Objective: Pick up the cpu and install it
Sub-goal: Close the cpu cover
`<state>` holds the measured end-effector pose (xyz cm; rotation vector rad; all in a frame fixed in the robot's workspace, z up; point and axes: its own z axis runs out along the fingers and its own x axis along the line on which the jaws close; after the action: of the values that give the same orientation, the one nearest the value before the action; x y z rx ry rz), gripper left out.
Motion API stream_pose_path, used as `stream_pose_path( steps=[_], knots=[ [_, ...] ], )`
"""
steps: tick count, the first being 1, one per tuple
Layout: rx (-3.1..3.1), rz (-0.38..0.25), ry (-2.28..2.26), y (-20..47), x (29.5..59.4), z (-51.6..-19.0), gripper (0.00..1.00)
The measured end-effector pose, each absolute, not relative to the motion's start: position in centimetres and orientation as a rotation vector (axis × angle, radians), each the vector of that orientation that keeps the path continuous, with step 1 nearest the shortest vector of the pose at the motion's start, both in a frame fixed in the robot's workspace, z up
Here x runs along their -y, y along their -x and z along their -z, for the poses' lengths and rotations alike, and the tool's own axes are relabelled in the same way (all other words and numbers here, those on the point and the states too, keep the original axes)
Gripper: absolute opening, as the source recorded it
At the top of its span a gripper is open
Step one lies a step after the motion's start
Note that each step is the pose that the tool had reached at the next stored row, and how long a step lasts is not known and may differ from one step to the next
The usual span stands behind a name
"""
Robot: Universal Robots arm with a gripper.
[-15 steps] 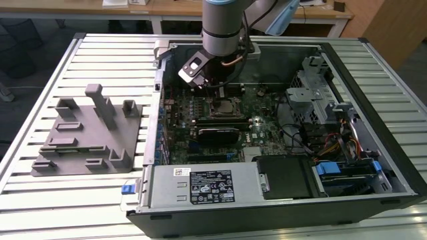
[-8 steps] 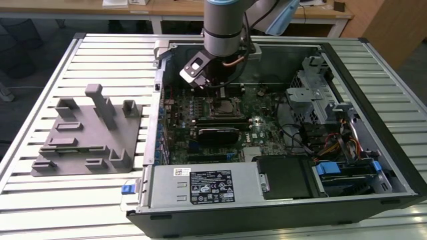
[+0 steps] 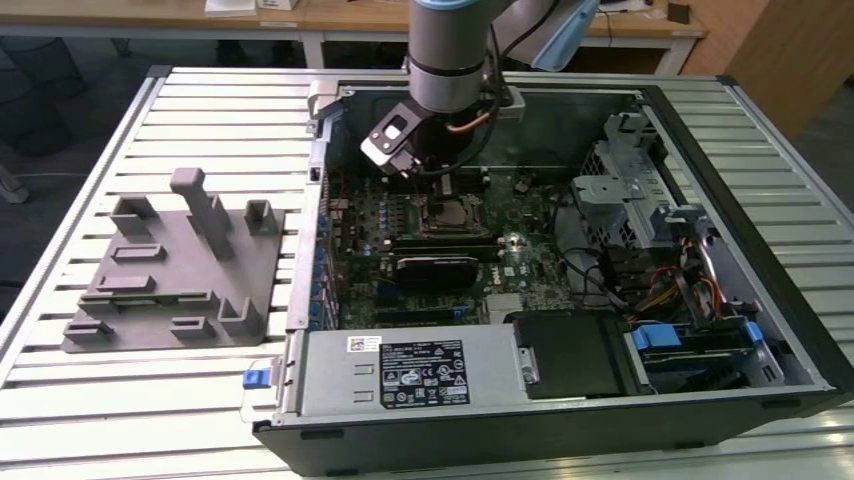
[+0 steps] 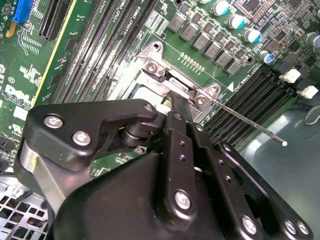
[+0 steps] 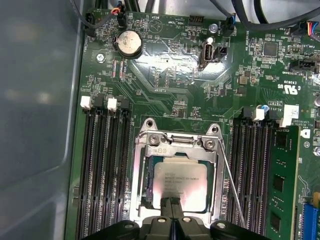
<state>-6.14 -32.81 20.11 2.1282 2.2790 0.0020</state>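
In the socket frame [image 5: 138,175], the cpu [image 5: 181,180] lies flat, its near edge hidden under the clenched claw [image 5: 173,201].

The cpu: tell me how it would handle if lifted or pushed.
The cpu looks thin, flat and metal-topped, so probably stiff and light. Its shiny top may be slippery. Lying flat in the socket frame, it should not roll.

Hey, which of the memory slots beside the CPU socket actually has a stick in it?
The outermost one on the socket lever side: a green module stands in it, while the rest look empty.
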Motion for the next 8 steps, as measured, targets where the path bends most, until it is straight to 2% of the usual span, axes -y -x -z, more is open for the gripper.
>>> stream_pose_path(
  steps=[8],
  knots=[
    [-2.279, -0.002, -2.128, 5.71, 32.81, -20.1, 0.11]
  ],
)
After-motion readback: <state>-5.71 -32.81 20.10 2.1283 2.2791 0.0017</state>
